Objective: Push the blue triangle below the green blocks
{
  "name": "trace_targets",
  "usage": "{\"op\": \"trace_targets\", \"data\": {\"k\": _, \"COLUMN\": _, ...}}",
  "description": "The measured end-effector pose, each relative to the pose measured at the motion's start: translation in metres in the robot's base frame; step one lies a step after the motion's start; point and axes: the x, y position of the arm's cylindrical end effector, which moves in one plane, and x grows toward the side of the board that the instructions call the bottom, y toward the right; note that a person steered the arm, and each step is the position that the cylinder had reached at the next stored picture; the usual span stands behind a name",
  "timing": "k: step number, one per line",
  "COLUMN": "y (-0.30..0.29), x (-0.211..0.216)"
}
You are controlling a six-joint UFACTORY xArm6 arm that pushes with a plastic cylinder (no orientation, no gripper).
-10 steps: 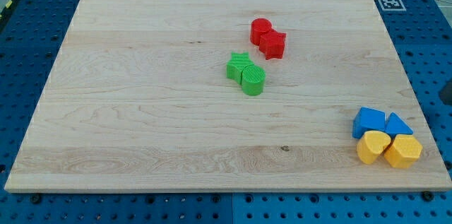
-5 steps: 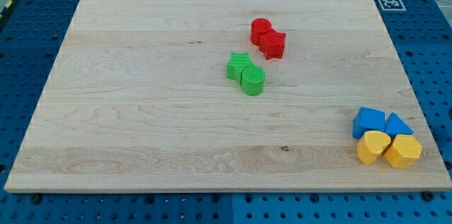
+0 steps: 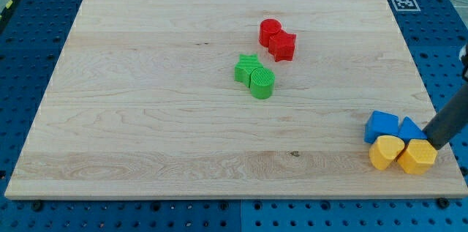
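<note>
The blue triangle [image 3: 410, 128] lies near the wooden board's [image 3: 146, 115] bottom right corner, between a larger blue block [image 3: 382, 126] and my rod. My tip [image 3: 433, 146] rests just right of the blue triangle, close against it and above the yellow hexagon-like block [image 3: 417, 156]. Two green blocks, a star [image 3: 246, 67] and a round one [image 3: 262, 83], sit touching near the board's middle, far to the left of the triangle.
A yellow rounded block [image 3: 385, 152] sits below the larger blue block. Two red blocks, a round one [image 3: 269, 31] and a star [image 3: 282, 45], lie above the green pair. A marker tag [image 3: 401, 2] is at the top right corner.
My rod has come into view from the right edge and now stands next to the blue triangle. No block has moved.
</note>
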Motion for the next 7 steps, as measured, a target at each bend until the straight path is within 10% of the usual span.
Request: {"op": "trace_targets", "data": {"k": 7, "y": -0.09, "x": -0.011}}
